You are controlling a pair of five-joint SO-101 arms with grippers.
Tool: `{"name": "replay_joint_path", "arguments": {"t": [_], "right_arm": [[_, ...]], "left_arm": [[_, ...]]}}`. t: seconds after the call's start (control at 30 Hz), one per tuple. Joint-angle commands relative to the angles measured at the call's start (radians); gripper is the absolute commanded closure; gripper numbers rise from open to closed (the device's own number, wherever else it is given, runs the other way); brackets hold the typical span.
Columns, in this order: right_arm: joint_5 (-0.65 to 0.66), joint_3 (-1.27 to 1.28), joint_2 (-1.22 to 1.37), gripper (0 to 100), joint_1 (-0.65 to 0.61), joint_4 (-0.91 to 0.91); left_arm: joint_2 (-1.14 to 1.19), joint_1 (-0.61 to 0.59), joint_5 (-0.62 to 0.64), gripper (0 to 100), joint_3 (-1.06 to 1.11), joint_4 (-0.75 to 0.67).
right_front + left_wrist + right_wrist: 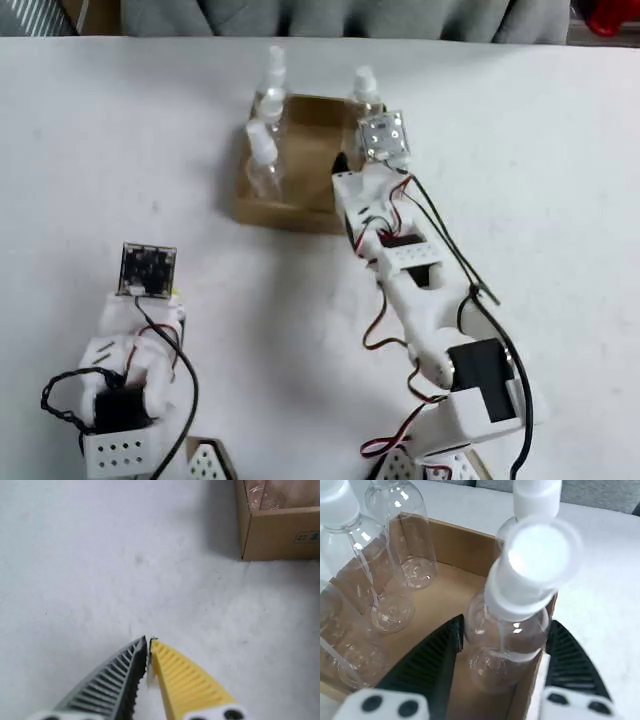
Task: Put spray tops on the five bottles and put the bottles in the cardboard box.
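A white desk fills the high view, with grey upholstery along its far edge; the cardboard box stands on the desk toward the far middle, open side up. On the box's outer wall we see a small printed label in the left wrist view; its marks are too small for us to read, and we find no other writing on the bottles or the desk.

The right arm stretches from the near edge to the box's right side; the right gripper is closed around a clear bottle, one black jaw against each side of its body; the bottle wears a white spray top and sits inside the box at a corner, just beside the wall; we cannot tell whether its base rests on the box floor. Behind it stands a second capped bottle; three more clear bottles stand along the opposite side of the box.

The left gripper hovers over bare desk, its grey and yellow jaws pressed together and holding nothing; the box lies well apart from it.
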Motion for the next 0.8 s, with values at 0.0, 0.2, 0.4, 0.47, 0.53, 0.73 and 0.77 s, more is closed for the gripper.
{"name": "replay_joint_path", "arguments": {"t": [0.0, 0.2, 0.4, 0.47, 0.53, 0.73, 0.77], "right_arm": [[0.008, -0.005, -0.004, 70.6, -0.012, 0.007], [0.005, 0.011, -0.004, 68.0, -0.022, 0.005], [0.003, 0.011, -0.008, 67.7, -0.033, 0.005], [-0.005, 0.012, -0.013, 64.7, -0.028, 0.005], [-0.041, 0.012, -0.015, 60.4, -0.025, 0.005], [-0.052, 0.025, -0.015, 57.9, -0.033, 0.002], [-0.054, 0.025, -0.015, 57.9, -0.033, 0.002]], "left_arm": [[-0.012, -0.010, -0.006, 98, -0.003, 0.003], [-0.012, -0.010, -0.006, 98, -0.003, 0.003], [-0.012, -0.012, -0.006, 98, -0.003, 0.003], [-0.012, -0.012, -0.006, 98, -0.003, 0.003], [-0.012, -0.012, -0.006, 98, -0.003, 0.003], [-0.012, -0.012, -0.006, 98, -0.003, 0.000], [-0.012, -0.012, -0.006, 98, -0.003, 0.000]]}}
